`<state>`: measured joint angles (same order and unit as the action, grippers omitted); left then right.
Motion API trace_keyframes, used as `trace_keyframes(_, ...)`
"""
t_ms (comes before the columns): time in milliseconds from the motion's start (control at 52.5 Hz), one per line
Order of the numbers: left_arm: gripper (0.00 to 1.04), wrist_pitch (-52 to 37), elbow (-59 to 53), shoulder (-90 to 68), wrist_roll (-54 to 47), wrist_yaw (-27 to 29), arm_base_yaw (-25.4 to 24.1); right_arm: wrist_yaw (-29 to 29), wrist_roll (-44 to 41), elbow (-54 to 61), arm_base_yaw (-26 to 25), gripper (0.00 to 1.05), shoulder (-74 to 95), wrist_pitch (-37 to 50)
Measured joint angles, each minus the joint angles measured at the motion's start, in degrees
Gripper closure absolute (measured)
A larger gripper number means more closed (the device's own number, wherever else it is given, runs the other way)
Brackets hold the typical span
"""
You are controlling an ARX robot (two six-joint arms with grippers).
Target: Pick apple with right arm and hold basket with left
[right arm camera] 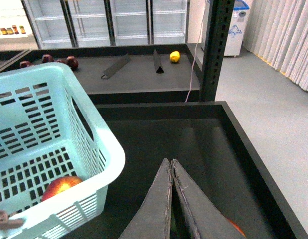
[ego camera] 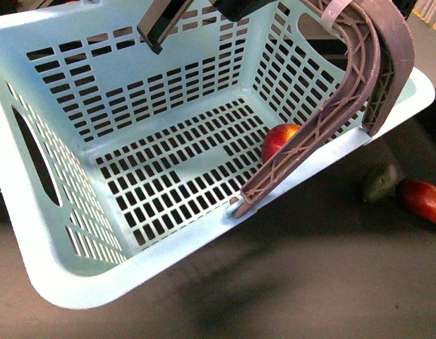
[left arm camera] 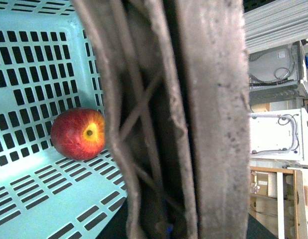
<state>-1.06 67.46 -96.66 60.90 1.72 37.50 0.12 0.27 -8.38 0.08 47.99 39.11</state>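
The light blue slotted basket [ego camera: 98, 286] is tilted over the dark table. The red apple [ego camera: 278, 138] lies inside it against the near right wall. Its yellowish stem patch faces the left wrist view [left arm camera: 78, 133]. My left gripper [ego camera: 239, 201] is shut on the basket's rim, and its brown ribbed finger [left arm camera: 214, 119] fills the middle of that view. My right gripper [right arm camera: 170, 164] is shut and empty, hovering over the table to the right of the basket [right arm camera: 106, 144], apart from it. From there the apple [right arm camera: 59, 185] shows through the basket's opening. The right gripper does not show in the front view.
A dark green avocado [ego camera: 379, 181] and an elongated red-orange fruit [ego camera: 424, 201] lie on the table right of the basket. The table has a raised dark edge [right arm camera: 243, 144] and a black post [right arm camera: 216, 50]. A further shelf holds a lemon [right arm camera: 174, 56].
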Motion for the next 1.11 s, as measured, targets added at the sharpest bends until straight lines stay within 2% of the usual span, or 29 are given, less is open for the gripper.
trace_keyframes(534,0.89,0.0,0.0,0.0,0.02,-0.09,0.0,0.0,0.0,5.81,0.0,1.03,-15.06,-9.38)
trace_keyframes(629,0.89,0.0,0.0,0.0,0.02,-0.02,0.0,-0.02,-0.02,7.32,0.0,1.03,-16.5,-8.26)
trace_keyframes(1105,0.89,0.0,0.0,0.0,0.0,-0.04,0.0,-0.07,-0.02,7.34,0.0,1.03,-28.65,-19.78)
